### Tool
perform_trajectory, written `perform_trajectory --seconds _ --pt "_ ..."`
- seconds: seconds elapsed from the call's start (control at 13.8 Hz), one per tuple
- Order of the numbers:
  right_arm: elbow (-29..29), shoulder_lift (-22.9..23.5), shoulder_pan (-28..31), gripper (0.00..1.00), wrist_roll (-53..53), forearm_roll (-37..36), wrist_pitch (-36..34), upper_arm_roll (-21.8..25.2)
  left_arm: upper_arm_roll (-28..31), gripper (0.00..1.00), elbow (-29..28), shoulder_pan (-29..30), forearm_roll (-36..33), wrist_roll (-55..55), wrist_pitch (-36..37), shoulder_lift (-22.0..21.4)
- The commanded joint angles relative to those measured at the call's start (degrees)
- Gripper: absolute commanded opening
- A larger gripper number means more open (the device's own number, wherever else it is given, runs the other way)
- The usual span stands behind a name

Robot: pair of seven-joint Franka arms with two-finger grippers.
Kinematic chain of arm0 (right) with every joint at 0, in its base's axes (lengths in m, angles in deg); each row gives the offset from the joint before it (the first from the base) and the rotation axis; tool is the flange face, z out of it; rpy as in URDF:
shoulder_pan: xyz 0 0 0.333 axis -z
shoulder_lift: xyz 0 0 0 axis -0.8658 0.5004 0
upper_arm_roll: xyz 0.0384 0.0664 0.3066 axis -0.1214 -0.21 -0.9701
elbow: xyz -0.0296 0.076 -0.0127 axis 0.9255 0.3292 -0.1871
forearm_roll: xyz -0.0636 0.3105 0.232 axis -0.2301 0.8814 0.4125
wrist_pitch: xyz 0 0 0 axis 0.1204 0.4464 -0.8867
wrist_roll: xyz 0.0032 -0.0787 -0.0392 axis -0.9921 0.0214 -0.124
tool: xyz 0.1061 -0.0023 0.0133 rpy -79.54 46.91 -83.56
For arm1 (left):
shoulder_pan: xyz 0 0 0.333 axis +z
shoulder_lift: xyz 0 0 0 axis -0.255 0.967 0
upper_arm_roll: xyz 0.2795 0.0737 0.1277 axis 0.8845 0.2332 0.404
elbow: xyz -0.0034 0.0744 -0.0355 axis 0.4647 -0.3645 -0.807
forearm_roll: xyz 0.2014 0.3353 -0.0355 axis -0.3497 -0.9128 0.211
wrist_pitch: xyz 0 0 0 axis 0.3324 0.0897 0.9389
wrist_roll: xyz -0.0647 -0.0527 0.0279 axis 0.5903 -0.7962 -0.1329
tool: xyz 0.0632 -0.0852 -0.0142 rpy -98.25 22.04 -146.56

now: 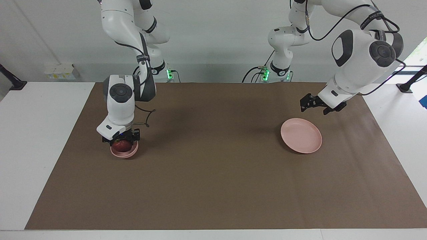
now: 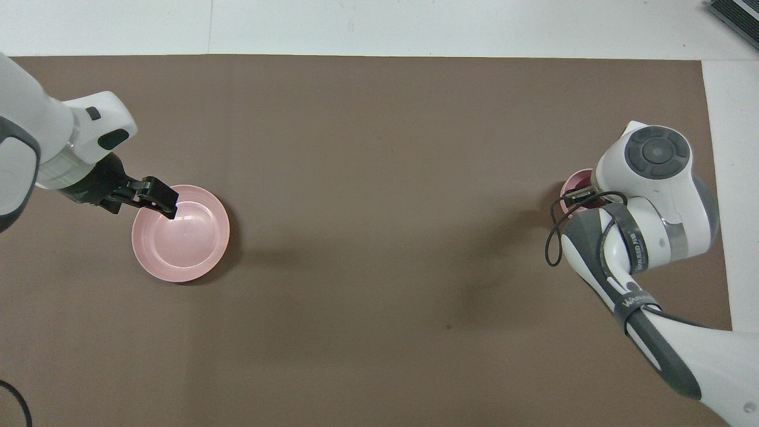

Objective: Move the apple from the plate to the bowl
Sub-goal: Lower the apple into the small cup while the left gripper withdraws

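The dark red apple point(image 1: 121, 145) sits low in the small pink bowl point(image 1: 126, 153) toward the right arm's end of the table. My right gripper point(image 1: 121, 140) stands upright over the bowl, shut on the apple. From overhead only a bit of the bowl's rim point(image 2: 574, 182) shows, because the right arm's wrist covers the rest and the apple. The wide pink plate point(image 1: 301, 135) lies bare toward the left arm's end. My left gripper point(image 1: 316, 106) hangs open in the air over the plate's edge point(image 2: 181, 240), with nothing between its fingers.
A brown mat point(image 1: 213, 173) covers the table between the bowl and the plate. White table margins point(image 1: 40, 133) run along both ends. A black cable point(image 2: 12, 397) hangs from the left arm.
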Motion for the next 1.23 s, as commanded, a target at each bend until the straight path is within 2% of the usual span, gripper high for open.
perform_trajectory --seconds 0.0,0.07,0.14,0.43,0.51,0.58,0.65,0.87,1.16 --pt "0.5 1.0 0.5 0.0 -1.8 -1.0 1.2 -0.5 7.3 1.0 3.5 -7.3 -0.6 0.0 0.8 -0.9" --pt "0.5 1.4 0.5 0.0 -1.9 -0.9 1.5 -0.5 9.6 1.0 4.6 -9.3 -0.6 0.0 1.6 -0.9" --pt "0.3 1.6 0.5 0.06 -1.9 -0.9 2.6 -0.5 11.4 1.0 5.2 -10.5 -0.7 0.1 2.0 -1.0" --pt "0.2 1.6 0.9 0.56 -1.8 -0.9 2.7 -0.5 12.0 1.0 4.6 -9.6 -0.5 1.7 3.3 -7.1" --pt "0.2 1.6 0.9 0.78 -1.8 -0.9 2.7 -0.5 12.1 1.0 4.4 -9.4 -0.6 2.4 3.7 -7.5" --pt "0.2 1.6 0.9 0.92 -1.8 -0.8 2.7 -0.5 12.1 1.0 4.1 -8.9 -0.6 2.9 4.0 -7.6" --pt "0.2 1.6 1.2 1.0 -1.8 -0.8 2.7 -0.5 12.1 1.0 4.2 -8.9 -0.6 2.9 4.0 -7.5" --pt "0.3 1.5 1.2 1.0 -1.9 -0.8 2.4 -0.5 12.2 1.0 4.2 -8.6 -0.6 2.4 5.7 -7.6" --pt "0.9 -0.6 1.0 1.0 -1.8 -0.2 0.2 -0.7 12.2 1.0 4.2 -8.6 -0.6 2.3 13.1 -8.1"
